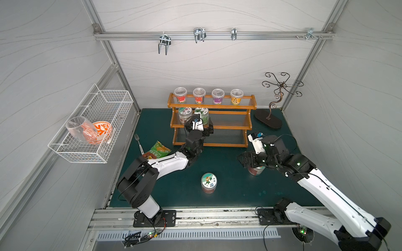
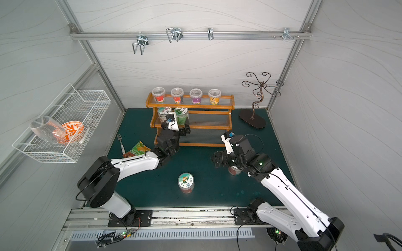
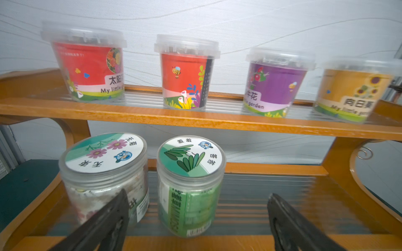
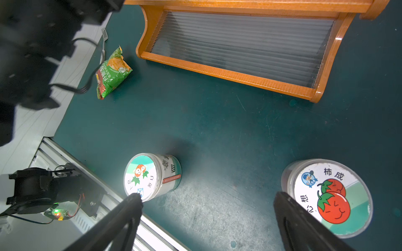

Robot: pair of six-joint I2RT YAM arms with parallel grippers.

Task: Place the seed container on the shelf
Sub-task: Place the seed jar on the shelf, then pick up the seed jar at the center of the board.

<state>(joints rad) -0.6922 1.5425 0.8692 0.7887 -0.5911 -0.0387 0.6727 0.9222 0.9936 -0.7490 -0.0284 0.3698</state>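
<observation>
The shelf (image 1: 212, 107) (image 2: 189, 105) stands at the back of the green mat. On its middle tier (image 3: 272, 189) a green-labelled seed container (image 1: 201, 115) (image 3: 190, 184) stands upright beside a flower-lidded one (image 1: 185, 114) (image 3: 104, 173). My left gripper (image 1: 199, 130) (image 3: 198, 193) is open at that tier, its jaws wide on either side of the green container and apart from it. My right gripper (image 1: 247, 160) (image 4: 207, 195) hangs open over the mat between a leaf-lidded container (image 1: 208, 182) (image 4: 150, 176) and a tomato-lidded one (image 1: 256, 170) (image 4: 330, 195), holding nothing.
Several lidded cups (image 1: 208, 95) line the shelf's top tier. A snack bag (image 1: 157, 151) and a fork (image 1: 138, 142) lie left of the shelf. A white wire basket (image 1: 93, 123) hangs on the left wall. A dark metal stand (image 1: 272, 113) sits right of the shelf.
</observation>
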